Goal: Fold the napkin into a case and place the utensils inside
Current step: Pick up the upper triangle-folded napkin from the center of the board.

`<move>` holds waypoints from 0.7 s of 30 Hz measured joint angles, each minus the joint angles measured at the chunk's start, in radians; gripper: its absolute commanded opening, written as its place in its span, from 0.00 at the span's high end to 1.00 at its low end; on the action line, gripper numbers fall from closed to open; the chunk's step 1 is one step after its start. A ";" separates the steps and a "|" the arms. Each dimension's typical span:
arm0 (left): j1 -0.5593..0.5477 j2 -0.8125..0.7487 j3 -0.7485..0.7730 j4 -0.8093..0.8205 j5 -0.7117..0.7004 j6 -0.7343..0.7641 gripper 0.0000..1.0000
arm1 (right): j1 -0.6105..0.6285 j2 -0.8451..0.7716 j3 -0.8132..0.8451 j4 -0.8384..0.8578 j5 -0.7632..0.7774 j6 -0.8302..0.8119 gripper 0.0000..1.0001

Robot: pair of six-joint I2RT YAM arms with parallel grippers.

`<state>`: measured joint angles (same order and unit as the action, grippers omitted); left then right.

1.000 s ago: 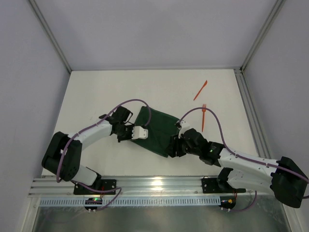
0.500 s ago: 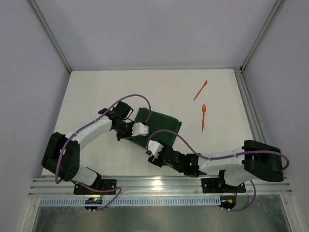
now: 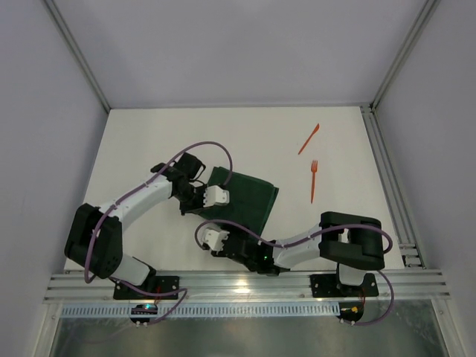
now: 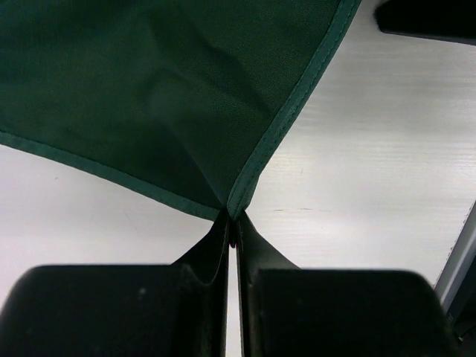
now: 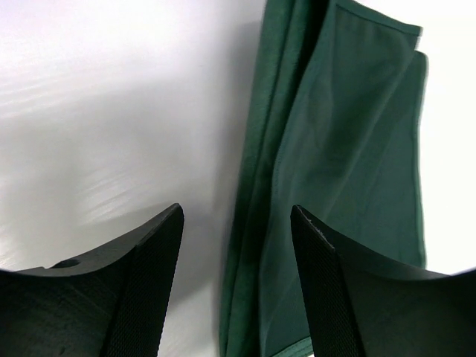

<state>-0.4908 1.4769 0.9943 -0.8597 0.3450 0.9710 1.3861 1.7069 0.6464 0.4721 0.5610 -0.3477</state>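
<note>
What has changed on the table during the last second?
The right gripper let go of the napkin's right side and swung left along the near edge; it is open now. The napkin looks about as wide as before. The left gripper stayed shut on the napkin's corner. The orange fork and knife did not move.

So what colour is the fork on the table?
Bright orange; the fork shows best in the top external view.
</note>
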 measured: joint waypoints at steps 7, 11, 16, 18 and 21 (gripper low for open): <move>0.000 0.000 0.005 -0.016 0.011 0.000 1.00 | 0.010 0.095 0.092 -0.040 0.127 -0.007 0.37; 0.000 0.000 0.005 -0.023 0.014 0.001 1.00 | 0.018 0.105 0.111 -0.109 0.208 0.025 0.39; 0.000 0.010 0.005 -0.025 0.014 0.001 1.00 | 0.027 0.101 0.115 -0.182 0.269 0.075 0.46; 0.000 0.018 0.005 -0.026 0.015 0.002 1.00 | 0.031 0.097 0.116 -0.215 0.281 0.098 0.58; 0.003 0.030 0.005 -0.032 0.022 0.004 1.00 | 0.032 0.095 0.114 -0.266 0.278 0.127 0.83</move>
<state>-0.4873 1.5070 0.9993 -0.8917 0.3672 0.9752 1.4185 1.8023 0.7605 0.2062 0.8394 -0.2211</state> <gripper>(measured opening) 0.009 0.323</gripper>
